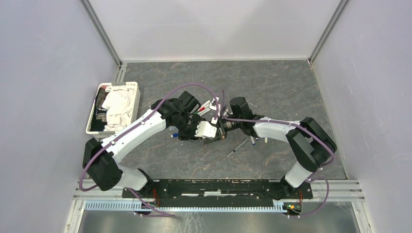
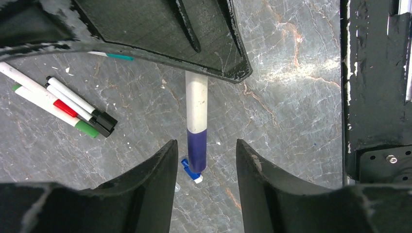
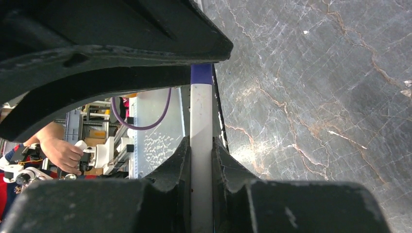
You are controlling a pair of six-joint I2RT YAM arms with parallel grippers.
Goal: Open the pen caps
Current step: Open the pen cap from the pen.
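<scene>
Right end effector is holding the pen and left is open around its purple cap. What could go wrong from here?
1. The left end effector has both fingers clear of the purple cap; closing off-centre could twist the pen in the right end effector.
2. Both end effectors sit very close, so pulling apart could knock them together.

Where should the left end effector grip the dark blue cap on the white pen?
Pinch the dark blue plastic cap mid-length, the left end effector closing from both sides; it juts free beyond the right end effector clamping the white barrel.
</scene>
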